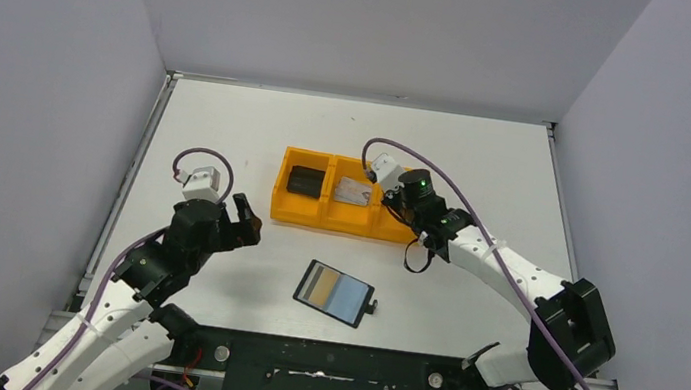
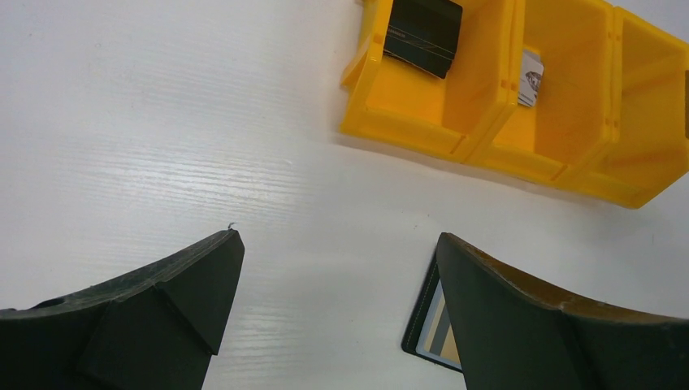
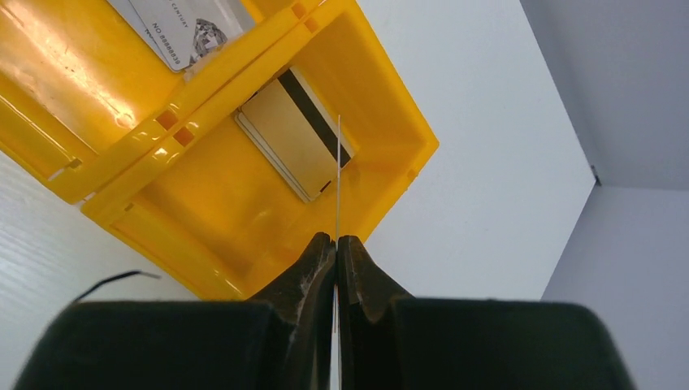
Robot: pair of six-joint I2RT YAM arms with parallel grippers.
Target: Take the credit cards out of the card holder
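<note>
The card holder (image 1: 336, 293) lies open on the table in front of the arms, tan and blue-grey inside; its corner (image 2: 426, 323) peeps out beside my left gripper's right finger. My left gripper (image 1: 247, 223) (image 2: 339, 236) hangs open over bare table, left of the holder. My right gripper (image 1: 392, 204) (image 3: 336, 237) is shut on a thin credit card (image 3: 338, 162), seen edge-on, above the orange tray's right compartment. A gold card with a dark stripe (image 3: 292, 134) lies flat in that compartment. A silvery-grey card (image 1: 354, 191) (image 3: 183, 24) rests in the middle one.
The orange three-compartment tray (image 1: 303, 218) (image 2: 406, 134) (image 3: 244, 244) stands at mid-table, with a small black block (image 1: 304, 181) (image 2: 422, 32) in its left compartment. Grey walls close in the table on three sides.
</note>
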